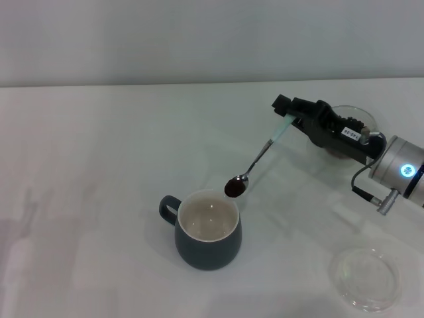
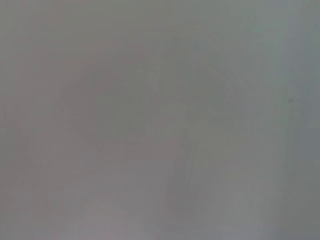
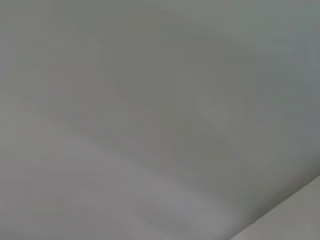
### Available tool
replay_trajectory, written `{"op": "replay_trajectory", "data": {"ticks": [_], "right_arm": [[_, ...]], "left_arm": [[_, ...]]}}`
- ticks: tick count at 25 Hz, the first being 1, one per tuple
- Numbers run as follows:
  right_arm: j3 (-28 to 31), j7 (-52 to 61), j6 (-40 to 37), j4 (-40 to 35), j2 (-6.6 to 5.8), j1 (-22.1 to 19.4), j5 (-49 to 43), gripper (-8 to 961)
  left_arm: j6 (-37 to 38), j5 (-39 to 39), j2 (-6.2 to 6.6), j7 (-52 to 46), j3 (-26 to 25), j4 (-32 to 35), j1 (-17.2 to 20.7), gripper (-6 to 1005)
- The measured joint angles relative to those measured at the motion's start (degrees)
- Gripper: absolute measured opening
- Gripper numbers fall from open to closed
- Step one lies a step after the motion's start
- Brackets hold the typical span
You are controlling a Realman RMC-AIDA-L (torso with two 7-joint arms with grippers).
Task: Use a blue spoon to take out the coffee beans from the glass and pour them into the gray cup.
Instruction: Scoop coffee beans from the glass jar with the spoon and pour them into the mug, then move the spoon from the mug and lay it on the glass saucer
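Clamping the pale handle of the blue spoon, the right gripper reaches from two o'clock so its coffee beans hover over the gray cup rim for tipping.

A flat, round, shallow dish of clear glass lies on the plain white table surface. It sits well apart from the spoon, on the robot's right side and nearer to the robot than the spoon's bowl. The dish stands alone, touching nothing else. Behind the table a pale grey wall runs across the far side, beyond the spoon's handle end. Both wrist views show only a blurred pale grey surface.
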Motion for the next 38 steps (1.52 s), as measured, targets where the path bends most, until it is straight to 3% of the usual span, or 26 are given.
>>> {"op": "replay_trajectory", "data": {"ticks": [30,38], "right_arm": [[-7.4,-20.6,-5.9,-1.1,0.00,4.0,0.1,267],[-15.5,-25.1,-6.5,-4.3,0.00,3.6,5.2,271]], "left_arm": [[0.3,0.2,-0.01,-0.2,-0.1,0.3,-0.7,730],[0.2,0.0,-0.01,-0.2,-0.1,0.3,-0.5,731]]}}
